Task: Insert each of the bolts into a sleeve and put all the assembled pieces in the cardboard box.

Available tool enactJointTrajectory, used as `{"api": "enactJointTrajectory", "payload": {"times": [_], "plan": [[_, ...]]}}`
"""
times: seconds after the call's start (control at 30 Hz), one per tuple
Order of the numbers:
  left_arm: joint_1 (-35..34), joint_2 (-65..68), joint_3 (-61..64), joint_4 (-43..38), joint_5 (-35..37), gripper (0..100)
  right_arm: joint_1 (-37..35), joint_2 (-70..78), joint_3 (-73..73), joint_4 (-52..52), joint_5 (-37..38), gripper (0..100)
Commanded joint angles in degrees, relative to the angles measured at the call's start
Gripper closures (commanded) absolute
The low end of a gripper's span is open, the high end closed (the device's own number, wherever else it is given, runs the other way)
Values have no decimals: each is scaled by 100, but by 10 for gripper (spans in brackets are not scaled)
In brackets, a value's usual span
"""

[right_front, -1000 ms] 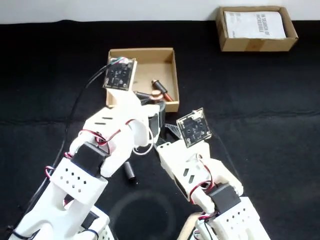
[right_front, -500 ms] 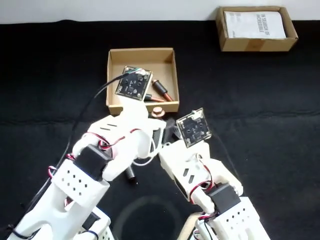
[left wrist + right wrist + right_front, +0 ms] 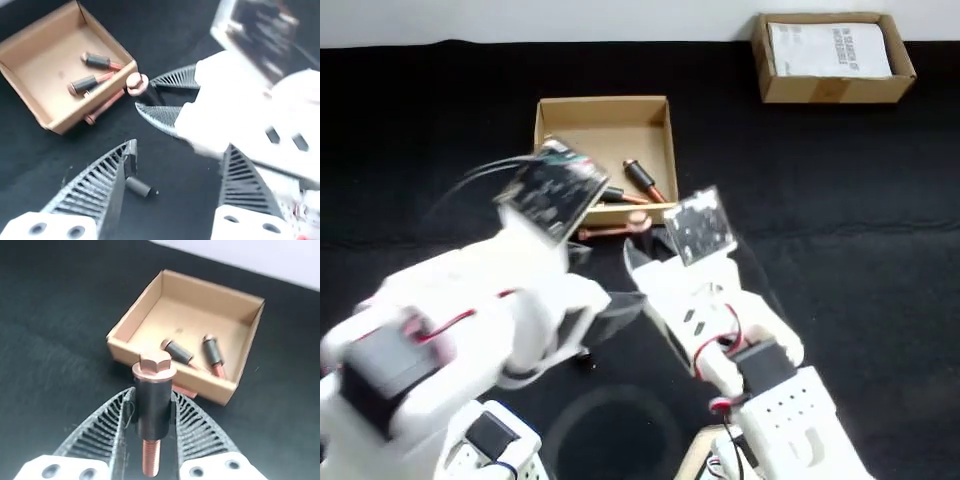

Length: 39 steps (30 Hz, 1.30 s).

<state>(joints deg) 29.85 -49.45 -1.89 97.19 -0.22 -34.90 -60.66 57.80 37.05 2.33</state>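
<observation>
Black cloth [image 3: 880,250] covers the table.

Count, boxes: 2. The cardboard box [image 3: 605,135] sits open at about 12 o'clock from the table centre in the high view. A second box [image 3: 820,90] sits at about 1 o'clock in the far corner and holds a printed sheet [image 3: 830,48].

Count, assembled pieces: 3. Two [image 3: 97,61] [image 3: 82,84] lie on the floor of the cardboard box, near its front wall, close together but apart. The third piece [image 3: 152,412] is pinched in the right gripper [image 3: 152,396]. Its fingers press on the dark sleeve, with the hex head above and the threaded end showing below. It stands upright just outside the box's front wall, at about 8 o'clock from the box's front right corner.

Count, bare bolts: 1. The bolt [image 3: 605,231] lies flat on the cloth along the outside of the front wall, at 9 o'clock from the held piece. Whether it touches the wall cannot be told.

Count, loose sleeves: 1. The sleeve [image 3: 137,186] lies on its side on the cloth at 6 o'clock from the box, well apart from it.

The left gripper [image 3: 181,147] has its fingers spread wide and holds nothing. It hangs over the loose sleeve, which lies close by one finger.
</observation>
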Motion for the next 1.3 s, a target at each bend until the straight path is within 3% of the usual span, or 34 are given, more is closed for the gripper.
{"api": "enactJointTrajectory", "payload": {"times": [0.0,0.07,0.2,0.5,0.77,0.93,1.17,1.27], "plan": [[4,-92,-1033,334,-360,889,251,804,-1103,-163,369,991],[-224,-303,-1112,334,-598,989,295,1385,-1508,-163,563,991],[-778,-875,-734,290,-668,972,295,2624,-2229,-154,1284,991],[-2598,-2941,1385,290,-668,992,295,5051,-3688,-154,3815,991],[-2853,-5218,3310,290,-677,992,400,6800,-5244,-154,5688,991],[-2993,-5473,3705,325,-668,992,435,7829,-6132,-145,6163,991],[-3248,-5481,4198,316,-668,992,497,9068,-7081,-101,6163,986],[-3248,-5481,4198,308,-668,992,497,9112,-7257,470,6180,943]]}}
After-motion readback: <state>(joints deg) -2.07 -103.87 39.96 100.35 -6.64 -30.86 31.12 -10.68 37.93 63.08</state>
